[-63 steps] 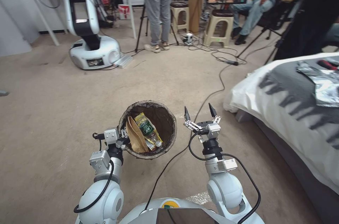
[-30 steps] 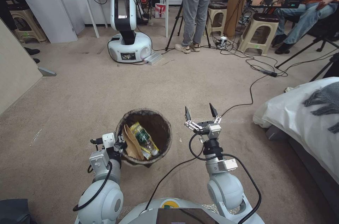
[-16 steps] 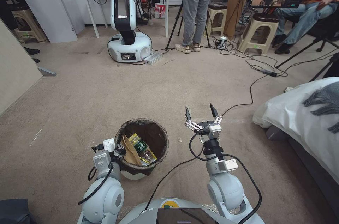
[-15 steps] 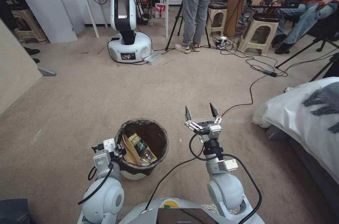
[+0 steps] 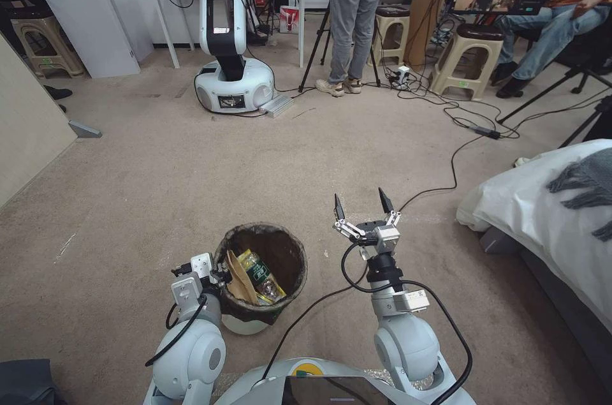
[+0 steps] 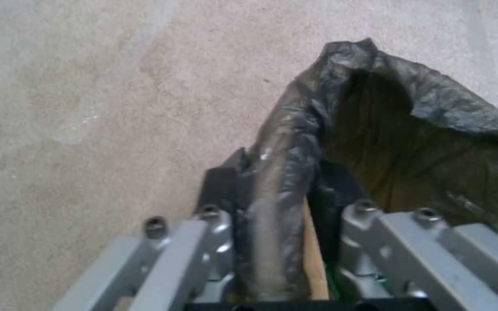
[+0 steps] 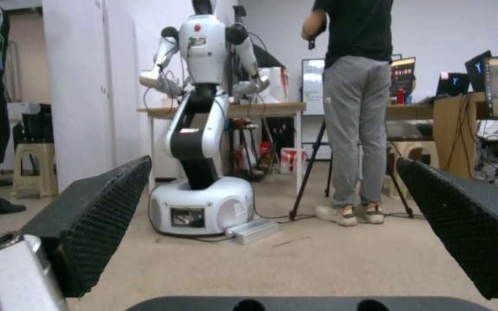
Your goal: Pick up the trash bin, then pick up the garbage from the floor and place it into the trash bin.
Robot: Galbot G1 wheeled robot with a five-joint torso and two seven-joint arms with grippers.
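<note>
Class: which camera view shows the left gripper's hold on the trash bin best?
The left wrist view: the left gripper is opening around the trash bin at its bagged rim. The head view shows the whole bin. The right wrist view faces the room.

The left tool (image 5: 220, 275) is lowering the bin (image 5: 262, 265) it grips by the rim, bringing it down toward the floor (image 5: 127, 201) and in closer to the robot's base. More of the bin's white side is coming into sight below the bag's folded edge.
</note>
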